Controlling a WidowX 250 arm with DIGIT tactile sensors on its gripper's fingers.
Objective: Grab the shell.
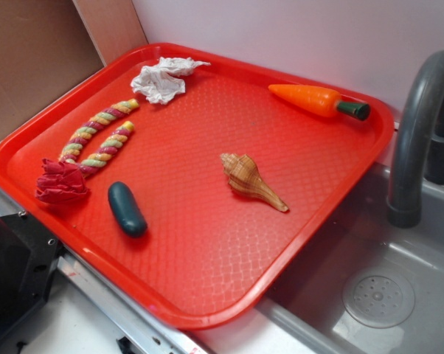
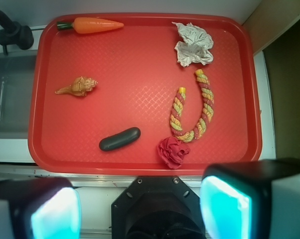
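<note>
The shell [image 1: 249,180] is seen lying alone on the red tray [image 1: 207,295], well apart from the toy carrot [image 1: 319,100]. The hand [image 2: 140,206] is held wide, empty, above the tray's near edge.

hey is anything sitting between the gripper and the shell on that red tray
Nothing visible blocks it. The shell lies alone on bare tray; the open gripper is high above the near edge. The dark oblong piece is nearest, but clear of the shell.

The shell [image 1: 250,179] is lying on the tray [image 1: 207,295], between the carrot [image 1: 318,100] and the pickle [image 1: 126,209]; the sink [image 1: 399,295] is sitting beside the tray.
</note>
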